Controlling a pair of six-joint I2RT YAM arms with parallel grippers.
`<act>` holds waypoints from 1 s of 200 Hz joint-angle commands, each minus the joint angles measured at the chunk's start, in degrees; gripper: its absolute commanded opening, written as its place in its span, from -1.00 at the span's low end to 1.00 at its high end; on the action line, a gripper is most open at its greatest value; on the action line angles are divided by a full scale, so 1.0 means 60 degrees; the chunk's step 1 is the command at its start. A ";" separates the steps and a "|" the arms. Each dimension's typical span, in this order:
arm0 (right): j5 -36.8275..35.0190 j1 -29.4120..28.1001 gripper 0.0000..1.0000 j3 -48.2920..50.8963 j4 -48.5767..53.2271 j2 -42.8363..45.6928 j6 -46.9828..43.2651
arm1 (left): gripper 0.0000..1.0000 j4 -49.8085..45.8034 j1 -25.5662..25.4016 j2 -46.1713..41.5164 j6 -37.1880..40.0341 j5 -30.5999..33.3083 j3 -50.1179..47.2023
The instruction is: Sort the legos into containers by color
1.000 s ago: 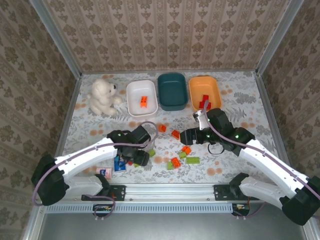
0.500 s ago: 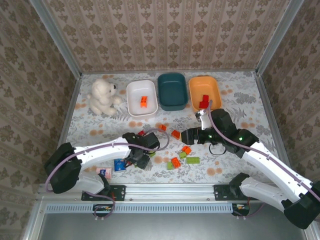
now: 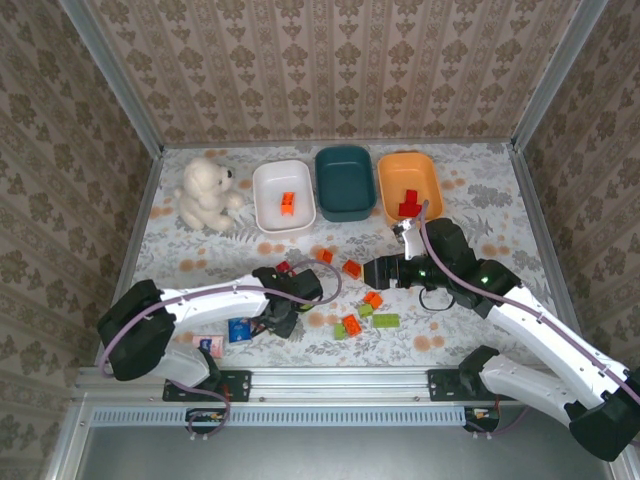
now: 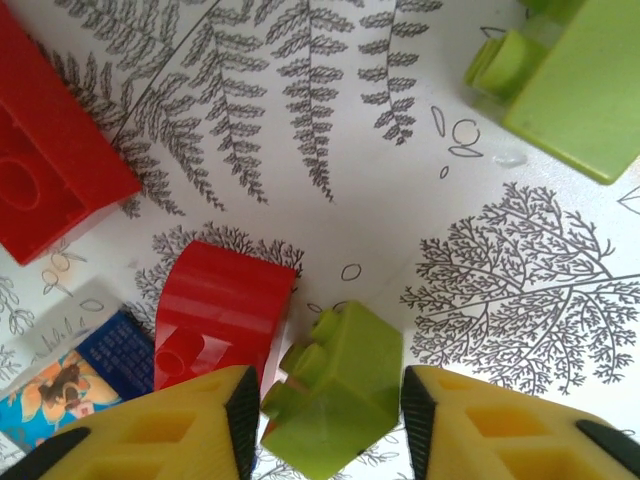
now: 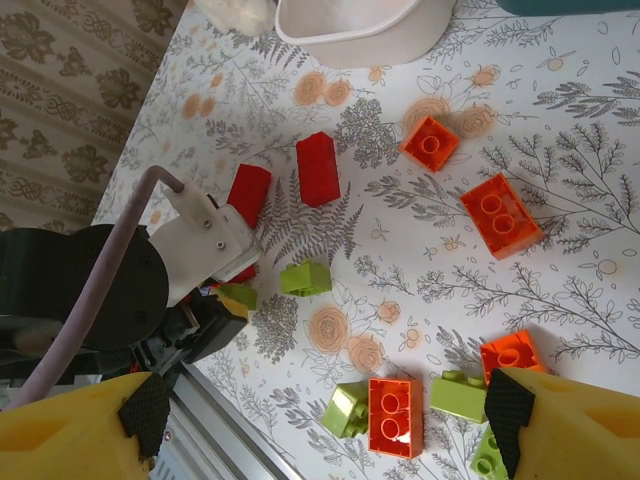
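My left gripper (image 4: 325,415) is low on the table with its yellow fingers closing on the two sides of a tilted lime green lego (image 4: 340,385). A red lego (image 4: 225,305) lies against that brick's left side. In the top view the left gripper (image 3: 283,318) is near the front edge, left of centre. My right gripper (image 3: 375,270) hovers open above loose orange legos (image 3: 351,268) and green legos (image 3: 386,321), holding nothing. The white container (image 3: 262,190) holds an orange lego, the orange container (image 3: 432,180) holds red legos, and the dark teal container (image 3: 343,183) stands between them.
A white teddy bear (image 3: 205,193) sits left of the containers. A blue-and-white packet (image 3: 238,331) lies just left of the left gripper, also seen as the packet (image 4: 70,375) in the left wrist view. More red legos (image 5: 318,168) lie ahead of it. The metal rail (image 3: 330,380) runs along the front.
The left gripper came down over the lime green lego and narrowed its jaws around it. The right arm has barely shifted.
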State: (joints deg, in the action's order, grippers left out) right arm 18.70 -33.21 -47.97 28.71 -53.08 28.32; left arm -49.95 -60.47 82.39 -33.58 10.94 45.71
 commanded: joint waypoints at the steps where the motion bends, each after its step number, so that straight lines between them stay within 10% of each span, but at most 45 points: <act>1: -0.0040 0.0043 0.72 -0.0062 0.0135 0.0003 0.0071 | -0.23 0.0075 -0.0103 0.0271 -0.0130 0.0075 -0.0142; 200: -0.0230 0.0057 0.72 -0.0212 0.0210 -0.0526 0.0060 | -0.67 -0.0023 -0.0176 0.0259 -0.0603 0.0068 0.0417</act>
State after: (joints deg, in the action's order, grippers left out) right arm 18.44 -33.21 -47.97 28.86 -56.12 28.51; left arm -49.17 -61.21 83.81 -36.86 10.55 46.28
